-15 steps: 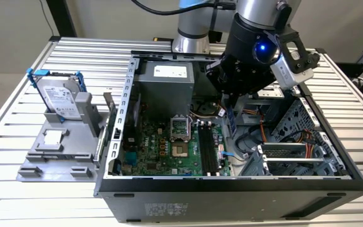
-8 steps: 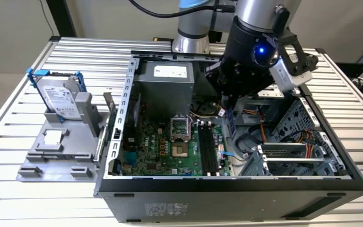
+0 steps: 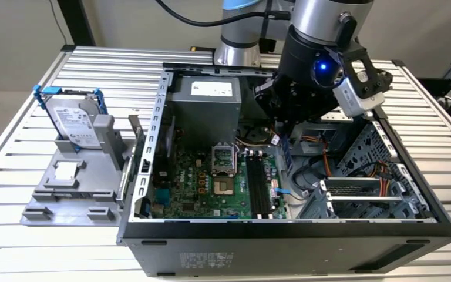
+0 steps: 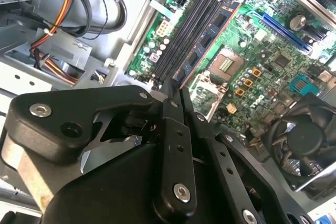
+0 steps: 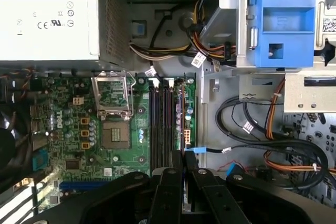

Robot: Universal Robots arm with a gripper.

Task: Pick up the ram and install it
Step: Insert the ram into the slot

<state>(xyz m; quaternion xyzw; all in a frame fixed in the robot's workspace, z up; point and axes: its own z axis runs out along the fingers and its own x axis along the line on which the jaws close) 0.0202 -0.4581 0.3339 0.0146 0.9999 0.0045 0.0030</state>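
Fingers (image 4: pixel 172 124) pressed onto the ram (image 4: pixel 206 40), pinching its flat faces; where along its length, can't tell. Gripper (image 4: pixel 178 94) is down inside the open computer case (image 3: pixel 288 229). Stick runs out from the tips, parallel to the black memory slots (image 4: pixel 181 32) and well above them; no contact. In the exterior view the ram (image 3: pixel 286 151) hangs under the gripper (image 3: pixel 288 126), above the motherboard (image 3: pixel 194 188), slightly to the exterior view's right of the slots (image 3: pixel 258 185). CPU socket (image 4: pixel 226 64) lies beyond the slots. Judgement: lining up, not seated. To do it well: keep the edge square to one slot, match the notch, press evenly, and avoid the cables (image 5: pixel 252 129).
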